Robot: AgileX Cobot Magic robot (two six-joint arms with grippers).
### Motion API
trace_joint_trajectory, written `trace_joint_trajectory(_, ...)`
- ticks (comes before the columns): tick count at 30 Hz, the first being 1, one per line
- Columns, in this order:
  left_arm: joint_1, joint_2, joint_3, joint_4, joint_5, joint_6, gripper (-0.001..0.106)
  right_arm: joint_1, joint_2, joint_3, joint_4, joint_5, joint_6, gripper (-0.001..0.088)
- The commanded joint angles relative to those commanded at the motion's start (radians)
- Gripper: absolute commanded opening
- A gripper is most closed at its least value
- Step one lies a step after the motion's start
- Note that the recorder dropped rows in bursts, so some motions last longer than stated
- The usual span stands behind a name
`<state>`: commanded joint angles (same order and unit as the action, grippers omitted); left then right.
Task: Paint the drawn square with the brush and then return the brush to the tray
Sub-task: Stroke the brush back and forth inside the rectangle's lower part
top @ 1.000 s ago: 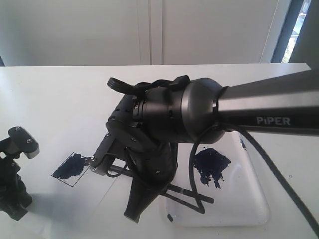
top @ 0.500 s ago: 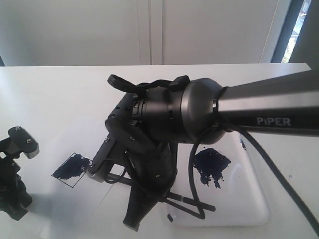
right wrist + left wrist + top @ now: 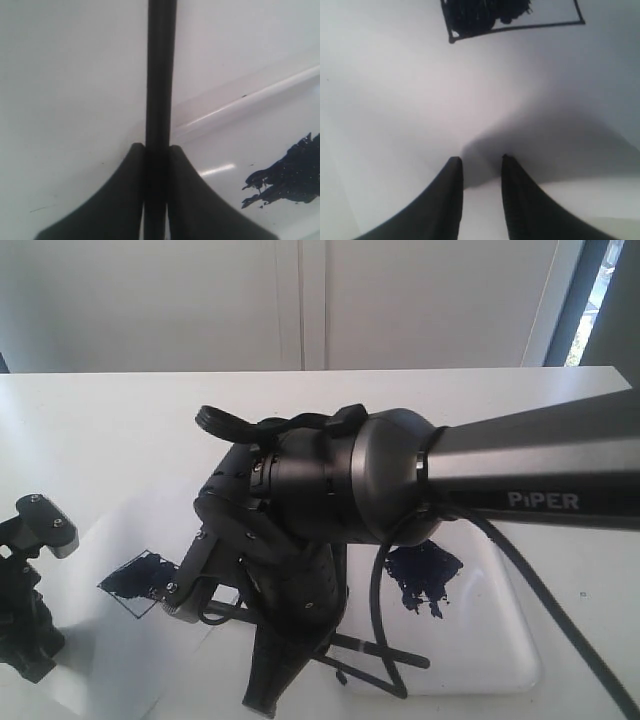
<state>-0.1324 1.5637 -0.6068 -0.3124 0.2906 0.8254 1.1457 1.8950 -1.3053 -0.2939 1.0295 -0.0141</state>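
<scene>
black brush [image 3: 161, 75] clamped in right gripper [image 3: 156, 148]

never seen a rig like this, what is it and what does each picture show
It is a robot with two arms, each ending in jaws. The wide picture comes from a camera off the arms: the big dark right arm reaches over a white table. The other two look out from each wrist. On the table lie a drawn square, partly smeared dark blue, and a white tray with a blue paint blot. The right jaws are shut on a thin black brush; the left jaws stand open and empty.
</scene>
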Motion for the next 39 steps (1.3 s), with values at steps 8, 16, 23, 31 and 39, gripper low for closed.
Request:
trace_joint_trajectory(8, 0.0, -0.102, 0.0, 0.0, 0.017, 0.0, 0.033, 0.0, -0.002, 0.0, -0.036, -0.064, 0.071, 0.0)
trace_joint_trajectory(16, -0.051, -0.125, 0.0, 0.002, 0.045, -0.037, 0.033, 0.0, -0.002, 0.0, -0.034, -0.051, 0.071, 0.0)
trace_joint_trajectory(23, -0.1, -0.068, 0.0, 0.065, 0.011, -0.041, 0.033, 0.0, -0.002, 0.0, -0.032, -0.051, 0.069, 0.0)
trace_joint_trajectory(31, -0.1, -0.01, 0.0, 0.098, -0.016, -0.067, 0.033, 0.0, -0.017, 0.0, -0.021, -0.061, 0.057, 0.0)
trace_joint_trajectory(39, -0.1, 0.018, 0.0, 0.098, -0.018, -0.067, 0.033, 0.0, -0.024, 0.0, 0.009, -0.078, 0.028, 0.0)
